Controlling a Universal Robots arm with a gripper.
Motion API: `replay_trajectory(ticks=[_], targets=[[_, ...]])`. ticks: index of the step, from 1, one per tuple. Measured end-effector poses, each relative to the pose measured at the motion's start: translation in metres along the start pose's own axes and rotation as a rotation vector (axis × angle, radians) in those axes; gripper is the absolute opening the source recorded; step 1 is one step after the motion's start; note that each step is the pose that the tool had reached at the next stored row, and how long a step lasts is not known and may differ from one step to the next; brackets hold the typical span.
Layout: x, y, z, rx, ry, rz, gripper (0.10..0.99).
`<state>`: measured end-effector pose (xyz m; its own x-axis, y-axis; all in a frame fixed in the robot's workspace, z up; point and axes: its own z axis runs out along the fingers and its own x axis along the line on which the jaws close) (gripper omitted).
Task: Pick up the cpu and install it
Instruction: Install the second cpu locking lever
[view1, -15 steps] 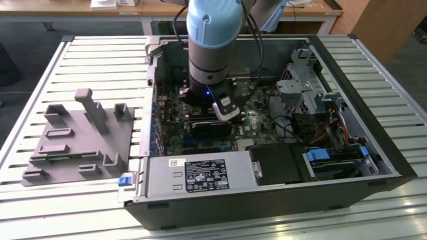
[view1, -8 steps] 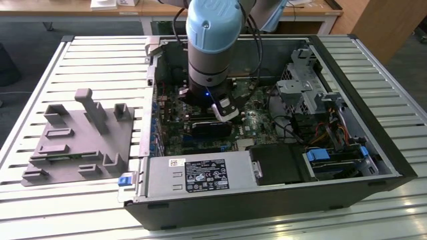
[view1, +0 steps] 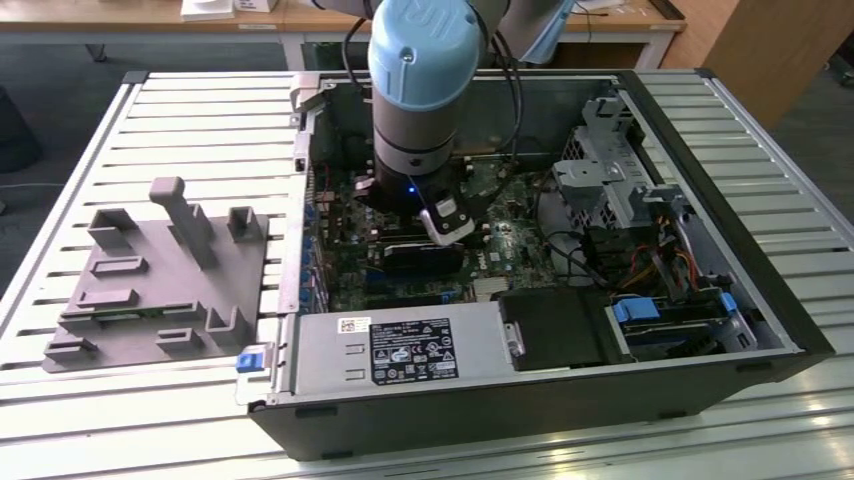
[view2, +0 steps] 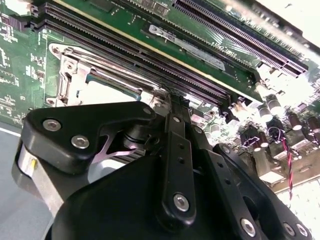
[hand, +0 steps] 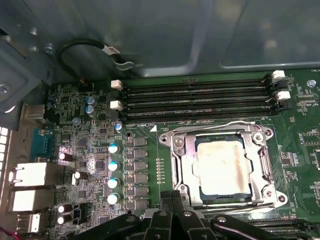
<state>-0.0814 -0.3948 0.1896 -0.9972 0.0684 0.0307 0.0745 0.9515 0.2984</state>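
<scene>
A: Already, the cpu (hand: 222, 170) is seen seated inside the socket frame (hand: 180, 165); the gripper (hand: 172, 196) is held closed, empty, just beside that frame.

B: Noted. Pins could be bent if it's nudged.

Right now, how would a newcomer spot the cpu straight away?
Look inside the open computer case, on the green motherboard beside the long memory slots. There a metal socket frame surrounds the cpu: a flat, pale silver square, smoother than the components around it.

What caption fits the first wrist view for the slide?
CPU seated in the motherboard socket below the memory slots, gripper close beside the socket.
</scene>
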Motion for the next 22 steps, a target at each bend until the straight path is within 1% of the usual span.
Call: replay_trajectory(ticks=[3, 10, 16, 20, 22], targets=[[0.0, 0.0004, -0.0006, -0.001, -0.0004, 0.0, 0.106], [0.0004, 0.0032, -0.0102, 0.0, -0.0002, 0.0, 0.106], [0.0006, 0.0052, -0.0164, 0.005, -0.0004, 0.0, 0.106], [0.0007, 0.0065, -0.0205, 0.006, -0.0006, 0.0, 0.106], [0.0008, 0.0076, -0.0239, 0.007, -0.0008, 0.0, 0.106]])
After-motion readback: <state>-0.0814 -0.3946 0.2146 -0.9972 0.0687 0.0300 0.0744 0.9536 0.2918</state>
